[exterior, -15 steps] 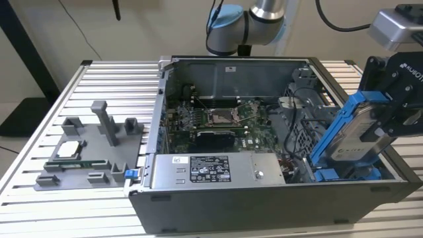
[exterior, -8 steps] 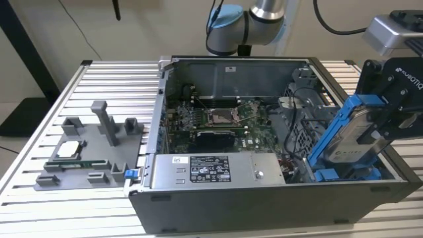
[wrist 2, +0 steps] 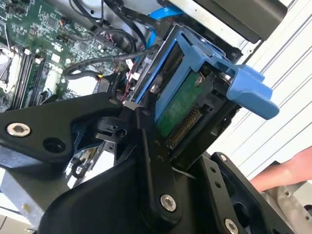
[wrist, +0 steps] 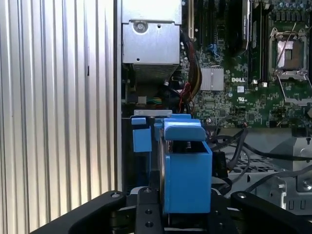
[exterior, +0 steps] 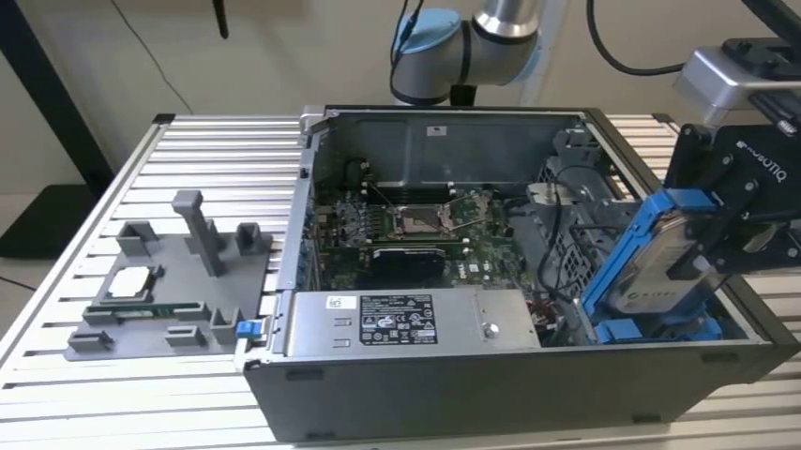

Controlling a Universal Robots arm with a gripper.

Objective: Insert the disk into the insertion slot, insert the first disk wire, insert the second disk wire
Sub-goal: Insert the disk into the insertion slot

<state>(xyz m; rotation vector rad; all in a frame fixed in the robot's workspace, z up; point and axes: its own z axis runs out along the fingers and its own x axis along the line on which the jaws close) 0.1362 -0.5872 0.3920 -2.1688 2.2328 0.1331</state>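
Observation:
My gripper (exterior: 701, 251) is shut on the disk (exterior: 651, 267), a silver drive in a bright blue frame. It holds the disk tilted on edge over the case's corner at the exterior view's right. The disk's lower end is down inside the case beside the grey metal cage of the insertion slot (exterior: 579, 267). In the second wrist view a black finger (wrist 2: 152, 161) presses the disk (wrist 2: 178, 105) on its green board side. The first wrist view looks along the blue frame (wrist: 187, 175). Black cables (wrist 2: 92, 63) and a blue one (wrist 2: 163, 12) lie close by; which are the disk wires I cannot tell.
The open computer case (exterior: 501, 394) lies on a slatted metal table (exterior: 75, 403). Inside are the motherboard (exterior: 414, 225) and a grey power-supply box (exterior: 414, 321). A grey fixture (exterior: 163, 281) with small parts stands at the exterior view's left. A person's arm shows past the table's edge.

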